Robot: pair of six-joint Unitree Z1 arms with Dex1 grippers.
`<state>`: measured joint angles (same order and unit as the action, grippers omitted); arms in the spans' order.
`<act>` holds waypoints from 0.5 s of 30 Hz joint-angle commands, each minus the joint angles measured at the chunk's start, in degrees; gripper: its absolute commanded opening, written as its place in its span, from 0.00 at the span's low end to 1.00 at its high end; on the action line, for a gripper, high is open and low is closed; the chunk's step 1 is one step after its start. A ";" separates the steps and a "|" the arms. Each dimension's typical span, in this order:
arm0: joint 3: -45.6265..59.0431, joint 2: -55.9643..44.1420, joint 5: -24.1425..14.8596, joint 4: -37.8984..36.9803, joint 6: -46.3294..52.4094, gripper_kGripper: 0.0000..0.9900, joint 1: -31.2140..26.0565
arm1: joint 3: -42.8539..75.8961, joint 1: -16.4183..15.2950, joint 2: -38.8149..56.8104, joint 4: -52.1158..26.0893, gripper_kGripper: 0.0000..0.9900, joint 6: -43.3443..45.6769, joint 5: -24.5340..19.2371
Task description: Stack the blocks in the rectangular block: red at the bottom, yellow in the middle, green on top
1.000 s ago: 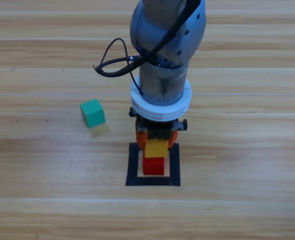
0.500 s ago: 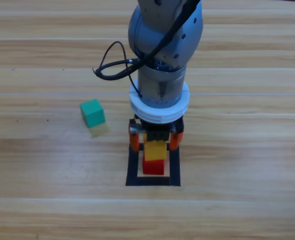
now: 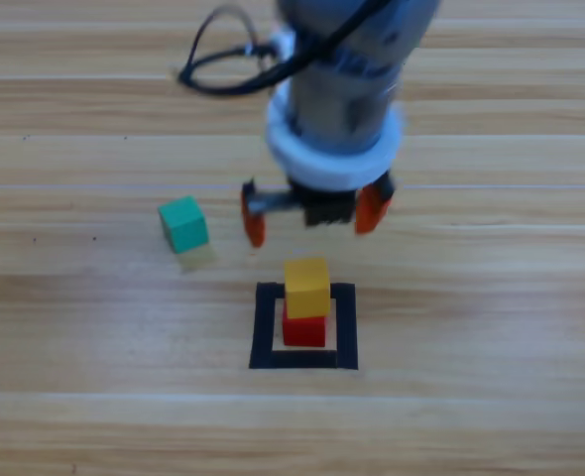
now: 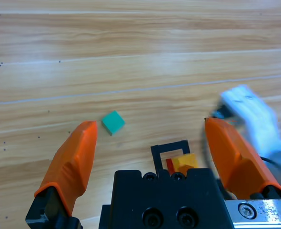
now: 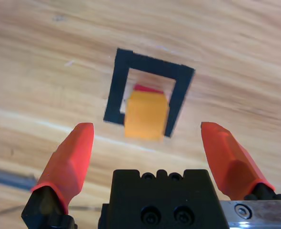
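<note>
Right end effector lifted off yellow | green left, apart

No text, label, brand, number or sign can be read in any view. The cubes' faces are plain, the black tape square carries no marking, and the tabletop shows only wood grain.
</note>
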<state>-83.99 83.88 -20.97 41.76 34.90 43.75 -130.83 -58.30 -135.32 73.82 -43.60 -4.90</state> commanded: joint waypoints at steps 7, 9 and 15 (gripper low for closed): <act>-1.71 13.50 4.36 2.18 13.35 0.97 -8.24 | 48.83 2.93 38.82 -32.77 1.00 11.17 2.53; -8.91 20.62 4.54 8.78 15.81 0.97 -8.59 | 55.24 5.65 42.42 -37.96 1.00 15.21 6.04; -36.60 42.95 5.24 31.63 20.03 0.97 -8.68 | 69.13 13.38 47.52 -49.12 1.00 22.68 14.83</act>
<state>-107.87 110.71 -16.82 63.99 52.97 36.38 -68.46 -53.32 -91.34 30.51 -23.71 4.87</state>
